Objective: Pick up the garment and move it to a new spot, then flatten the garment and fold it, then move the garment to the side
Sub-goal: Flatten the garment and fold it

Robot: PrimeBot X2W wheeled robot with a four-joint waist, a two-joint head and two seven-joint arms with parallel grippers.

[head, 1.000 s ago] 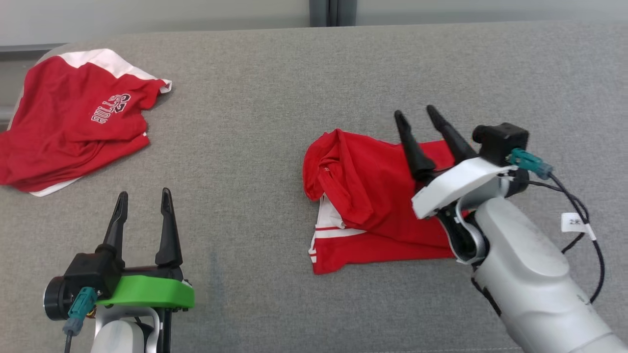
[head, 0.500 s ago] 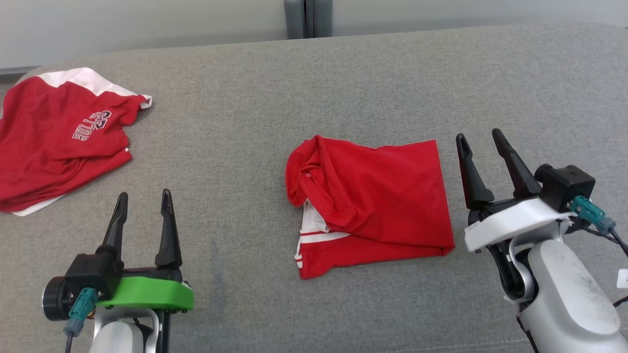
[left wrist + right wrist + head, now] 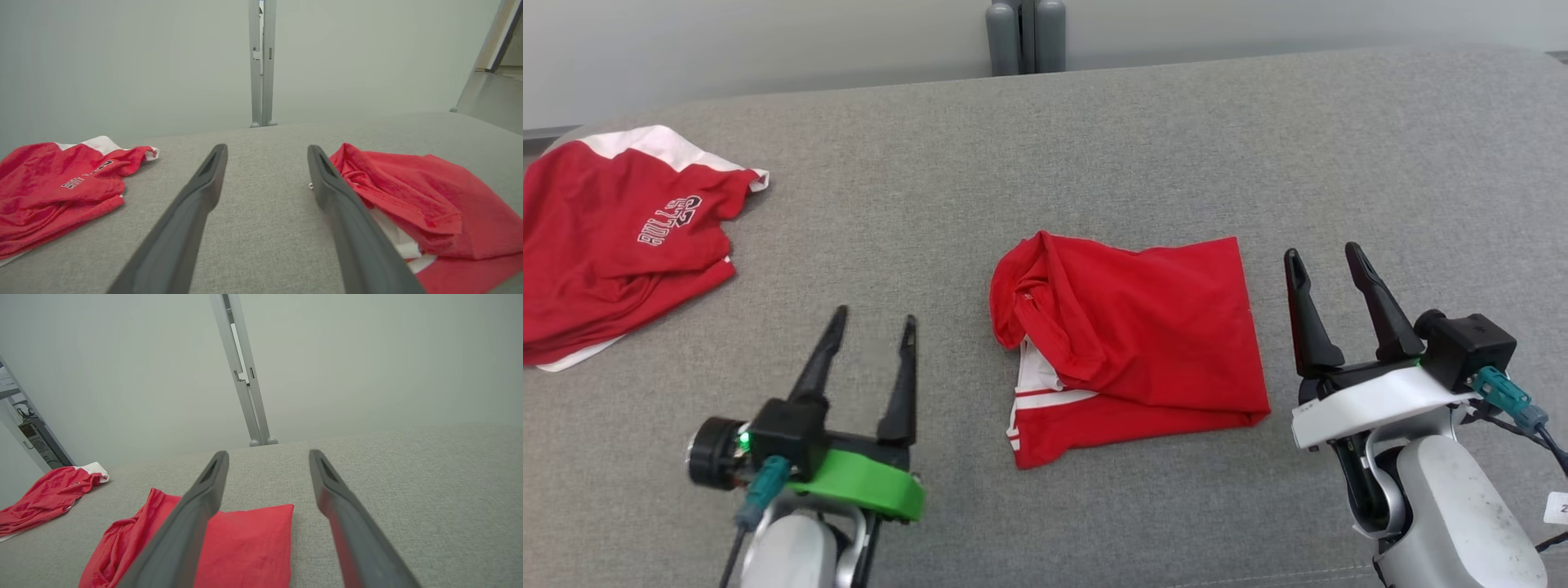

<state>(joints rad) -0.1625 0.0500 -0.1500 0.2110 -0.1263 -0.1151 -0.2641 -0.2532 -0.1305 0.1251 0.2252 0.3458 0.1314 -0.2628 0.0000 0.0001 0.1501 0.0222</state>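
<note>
Red garment is lying folded approx mid grey fabric bench, w/ a white-striped edge showing at its near-left corner. L hand is holding its fingers spread wide w/ nothing btwn them, near the garment's left side but apart from it. R hand is sitting just beside the garment's right edge, fingers also wide, gripping nothing. 2nd red shirt w/ white trim & lettering is lying crumpled at the bench's far left, well apart. Grey post is standing behind the bench.
</note>
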